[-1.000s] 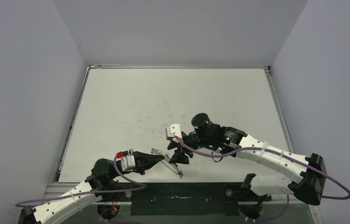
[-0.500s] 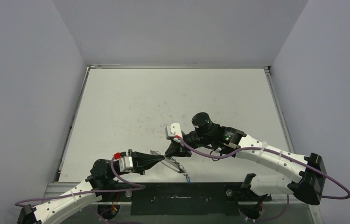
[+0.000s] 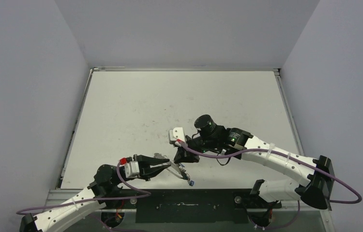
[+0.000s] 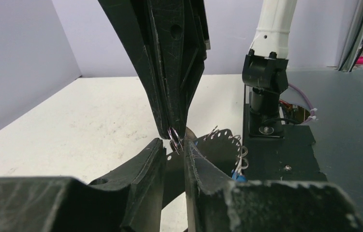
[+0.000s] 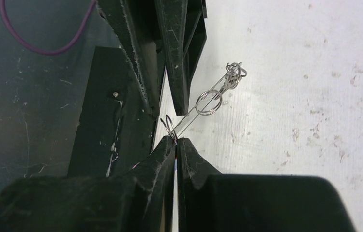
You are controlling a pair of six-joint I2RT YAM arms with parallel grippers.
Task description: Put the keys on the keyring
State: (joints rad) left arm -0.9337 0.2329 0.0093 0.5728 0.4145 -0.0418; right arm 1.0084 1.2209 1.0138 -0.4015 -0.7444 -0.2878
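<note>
The keys (image 4: 238,175) (only a blue speck shows) sit mostly hidden behind the left tool (image 4: 173,145).

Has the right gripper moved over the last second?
Yes. The right gripper has shut on the keyring.

I see the keyring (image 5: 185,126) as thin bright metal wire, polished and glinting. The fingers (image 5: 155,166) look like matt black plastic, finely scratched. The table (image 5: 315,96) is dull white, smooth, scuffed with grey smudges.
</note>
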